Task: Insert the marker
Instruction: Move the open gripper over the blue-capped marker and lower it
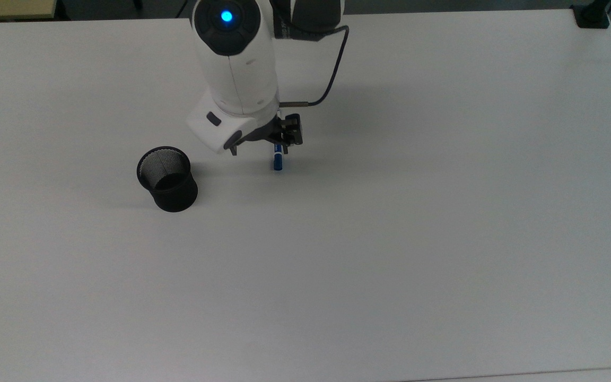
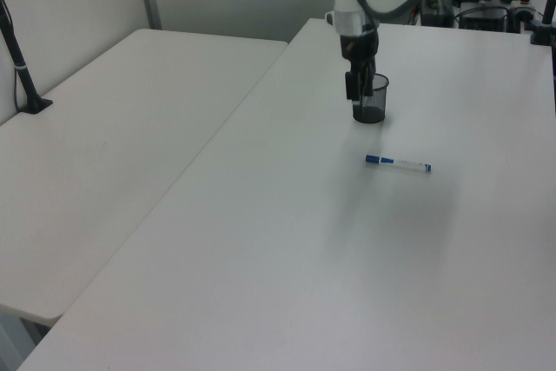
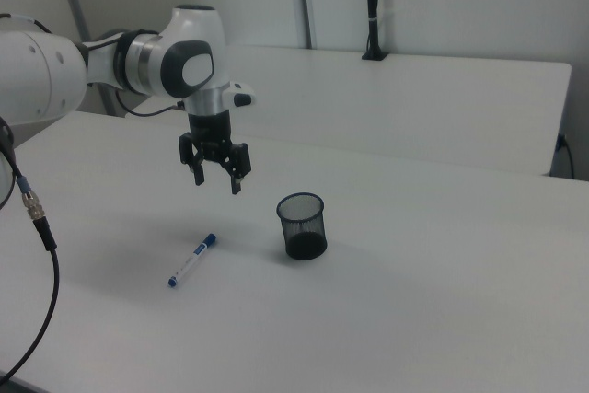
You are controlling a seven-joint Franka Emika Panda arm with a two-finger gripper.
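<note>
Table (image 3: 442, 319): broad, white, smooth; a round pen could roll on it.
Gripper (image 3: 215, 175): fingers spread, empty, hanging above the marker, clear of it.
Cup (image 3: 303, 225): black mesh, upright, open mouth, near the marker.
Marker (image 3: 191, 260): flat on the table; likely light, stiff, slick; grip the white barrel mid-length, across its width.

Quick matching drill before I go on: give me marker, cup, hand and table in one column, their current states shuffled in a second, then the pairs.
1. marker
2. cup
3. hand
4. table

A. upright, nothing in it
B. open, above the table
C. lying flat
D. white, bears cup and marker

Pairs: 1-C, 2-A, 3-B, 4-D
</note>
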